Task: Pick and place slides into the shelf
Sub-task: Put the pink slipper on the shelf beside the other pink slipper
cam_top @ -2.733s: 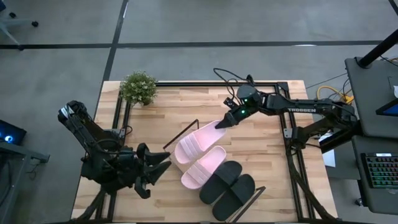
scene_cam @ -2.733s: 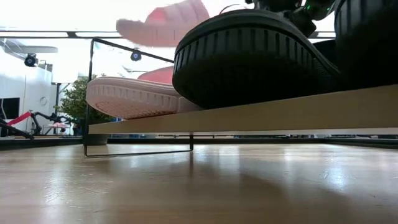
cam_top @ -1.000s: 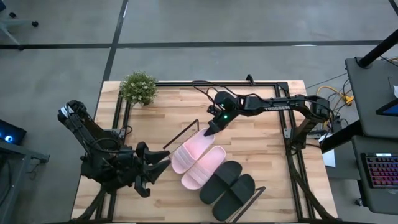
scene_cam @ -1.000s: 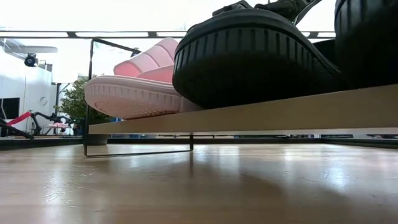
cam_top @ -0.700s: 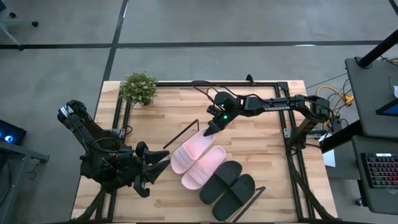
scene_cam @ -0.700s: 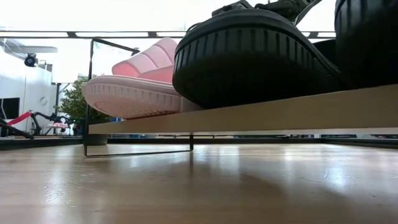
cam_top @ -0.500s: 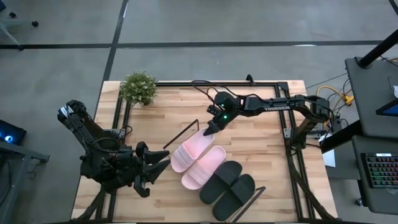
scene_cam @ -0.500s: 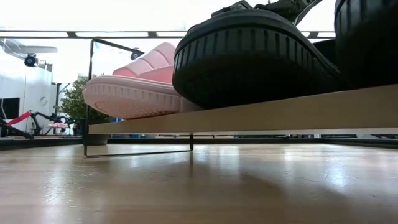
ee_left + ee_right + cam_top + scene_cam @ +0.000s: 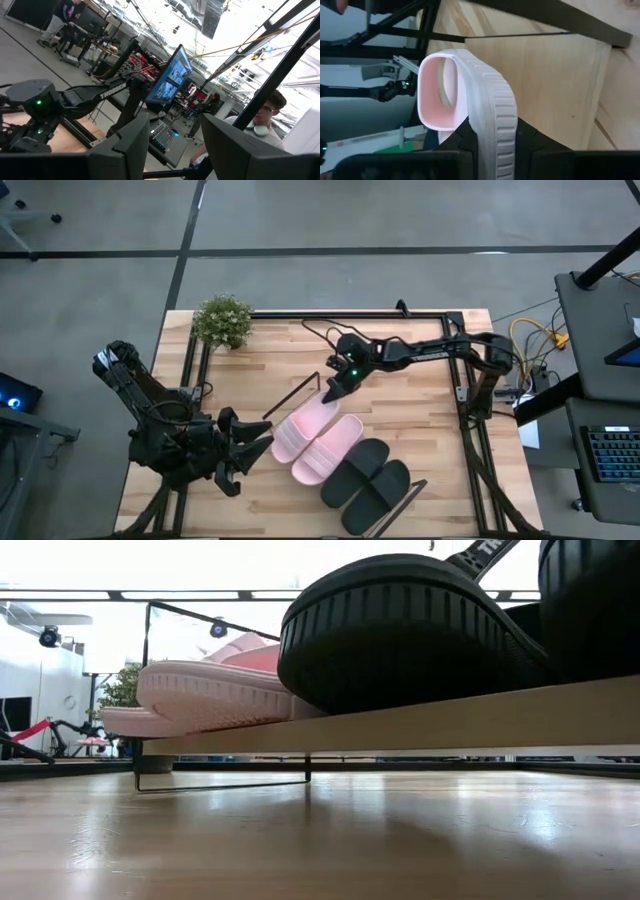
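Four slides lie side by side along the shelf (image 9: 293,394), whose board they mostly cover; its black wire ends show at both ends. The two black slides (image 9: 368,478) rest soles down toward the near right, and one of them (image 9: 420,630) fills the low view. One pink slide (image 9: 328,449) lies beside them. The other pink slide (image 9: 303,429) is outermost, and my right gripper (image 9: 333,390) is shut on its far end. Its toe (image 9: 128,721) sticks out past the shelf's end. My left gripper (image 9: 252,446) waits open near the table's near left corner. My right gripper holds the outermost pink slide by its heel end (image 9: 495,125), the ribbed sole rim pinched between the two fingers (image 9: 464,145). It comes slanting down from the table's far right, along the slide. The slide lies nearly flat and reaches toward the near left, strap (image 9: 440,85) away from the gripper.
A potted plant (image 9: 222,320) stands at the far left corner. Black frame rails (image 9: 470,430) run along the table's edges. Bare tabletop lies to the far side and right of the shelf. A person (image 9: 264,116) and a monitor show in the room beyond.
My right gripper has moved a little toward the table's left and near side and lowered. The pink slide it holds has tipped down from a raised, tilted pose to nearly flat. It has slid toward the near left, and its toe now pokes past the shelf's end.
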Robot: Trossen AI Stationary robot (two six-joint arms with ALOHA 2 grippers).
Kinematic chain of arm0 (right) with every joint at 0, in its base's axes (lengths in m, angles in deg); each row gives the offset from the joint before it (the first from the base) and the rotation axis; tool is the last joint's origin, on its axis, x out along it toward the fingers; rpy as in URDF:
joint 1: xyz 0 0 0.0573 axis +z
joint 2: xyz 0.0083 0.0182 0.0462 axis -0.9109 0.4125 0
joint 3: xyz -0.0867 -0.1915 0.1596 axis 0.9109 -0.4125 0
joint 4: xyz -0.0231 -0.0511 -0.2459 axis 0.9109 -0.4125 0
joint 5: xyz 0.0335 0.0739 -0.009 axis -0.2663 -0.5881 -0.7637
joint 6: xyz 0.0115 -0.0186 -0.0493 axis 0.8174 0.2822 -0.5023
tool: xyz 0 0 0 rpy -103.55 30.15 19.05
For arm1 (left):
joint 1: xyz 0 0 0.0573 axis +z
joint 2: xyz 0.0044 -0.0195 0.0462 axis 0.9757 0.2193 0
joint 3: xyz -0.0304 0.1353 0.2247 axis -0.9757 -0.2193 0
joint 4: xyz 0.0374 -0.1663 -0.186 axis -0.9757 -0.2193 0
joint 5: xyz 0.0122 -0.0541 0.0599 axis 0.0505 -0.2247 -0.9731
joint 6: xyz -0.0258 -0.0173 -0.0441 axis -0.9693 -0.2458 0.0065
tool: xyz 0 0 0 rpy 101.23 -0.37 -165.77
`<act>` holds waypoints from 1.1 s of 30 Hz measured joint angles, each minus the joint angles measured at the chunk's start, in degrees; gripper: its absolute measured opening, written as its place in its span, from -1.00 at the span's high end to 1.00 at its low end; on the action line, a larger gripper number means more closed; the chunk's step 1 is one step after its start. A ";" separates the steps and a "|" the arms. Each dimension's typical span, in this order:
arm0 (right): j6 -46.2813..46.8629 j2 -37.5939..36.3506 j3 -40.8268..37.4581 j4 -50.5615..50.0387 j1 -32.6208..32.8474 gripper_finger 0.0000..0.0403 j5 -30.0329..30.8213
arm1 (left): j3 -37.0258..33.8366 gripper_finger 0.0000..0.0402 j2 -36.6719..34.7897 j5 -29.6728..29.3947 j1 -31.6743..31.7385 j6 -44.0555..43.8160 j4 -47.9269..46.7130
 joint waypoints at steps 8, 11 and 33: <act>0.07 1.06 -0.07 0.46 0.00 0.73 -0.32 | 0.00 0.17 0.00 0.02 0.00 -0.02 0.00; 0.07 1.14 -0.28 0.35 -0.02 0.73 -0.30 | 0.00 0.17 0.00 0.04 0.00 -0.04 0.00; -0.54 4.56 -0.66 0.42 -0.16 0.56 0.13 | 0.00 0.17 0.00 1.29 0.00 -0.09 0.02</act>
